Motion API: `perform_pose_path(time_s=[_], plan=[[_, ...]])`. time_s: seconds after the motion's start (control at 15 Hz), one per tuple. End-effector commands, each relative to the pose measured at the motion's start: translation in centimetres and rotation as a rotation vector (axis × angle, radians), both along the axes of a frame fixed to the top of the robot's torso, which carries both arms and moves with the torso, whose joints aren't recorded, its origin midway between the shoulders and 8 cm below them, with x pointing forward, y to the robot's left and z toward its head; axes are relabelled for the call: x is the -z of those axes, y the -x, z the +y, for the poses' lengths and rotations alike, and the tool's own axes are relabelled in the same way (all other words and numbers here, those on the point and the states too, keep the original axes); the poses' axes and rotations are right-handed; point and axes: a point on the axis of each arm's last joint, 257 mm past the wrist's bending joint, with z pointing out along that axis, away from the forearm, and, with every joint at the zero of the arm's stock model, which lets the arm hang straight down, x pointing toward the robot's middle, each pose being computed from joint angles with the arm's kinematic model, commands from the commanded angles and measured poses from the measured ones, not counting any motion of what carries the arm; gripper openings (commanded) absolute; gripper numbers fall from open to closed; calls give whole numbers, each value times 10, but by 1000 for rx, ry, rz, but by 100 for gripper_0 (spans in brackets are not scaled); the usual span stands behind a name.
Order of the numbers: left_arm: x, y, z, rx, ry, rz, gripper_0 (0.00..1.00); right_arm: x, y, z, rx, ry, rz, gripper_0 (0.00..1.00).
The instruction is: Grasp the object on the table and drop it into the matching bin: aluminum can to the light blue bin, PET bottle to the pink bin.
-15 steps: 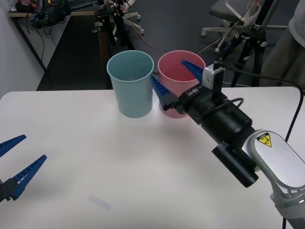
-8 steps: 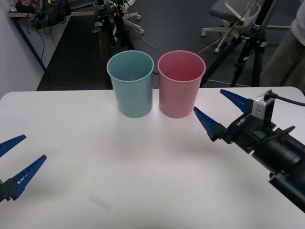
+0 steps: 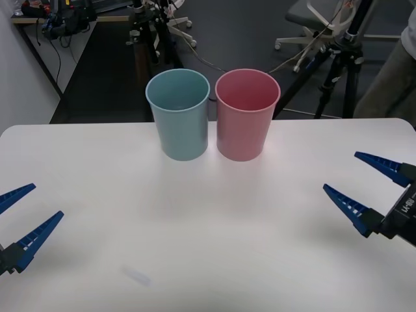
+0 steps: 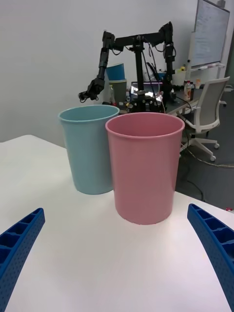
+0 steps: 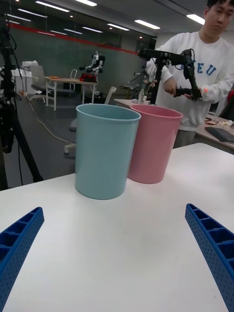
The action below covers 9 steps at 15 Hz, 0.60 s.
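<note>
The light blue bin (image 3: pixel 179 117) and the pink bin (image 3: pixel 246 120) stand side by side at the far middle of the white table (image 3: pixel 195 227). The aluminum can and the PET bottle are out of view; the bins' insides are hidden. My left gripper (image 3: pixel 47 200) hovers open over the near left of the table, holding nothing. My right gripper (image 3: pixel 340 171) hangs open and unladen at the near right. The right wrist view faces the pink bin (image 4: pixel 144 170) with the light blue bin (image 4: pixel 87 151) beside it. The left wrist view faces the light blue bin (image 5: pixel 105 151), the pink bin (image 5: pixel 153 146) behind.
Beyond the table's far edge stand a black tripod (image 3: pixel 338 71) and an office chair (image 3: pixel 312 19) on dark floor. A faint smudge (image 3: pixel 136 276) marks the near tabletop. Wide bare table lies between the two grippers and the bins.
My right arm has pulled back from the pink bin's rim, moving right and toward the near edge, its fingers open throughout. The left gripper has not moved.
</note>
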Motion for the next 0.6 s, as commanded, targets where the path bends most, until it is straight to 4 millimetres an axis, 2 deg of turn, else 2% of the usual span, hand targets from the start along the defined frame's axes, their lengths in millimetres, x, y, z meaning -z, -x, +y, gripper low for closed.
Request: perform_pose_path(time_s=[0.07, 0.27, 0.6], plan=[[0, 0, 0, 0, 0, 0, 100, 3, 21, -21, 5, 2, 22, 100], [0, 0, 0, 0, 0, 0, 100, 6, 33, -34, 23, -2, 40, 100], [0, 0, 0, 0, 0, 0, 100, 6, 35, -34, 17, 5, 38, 100]])
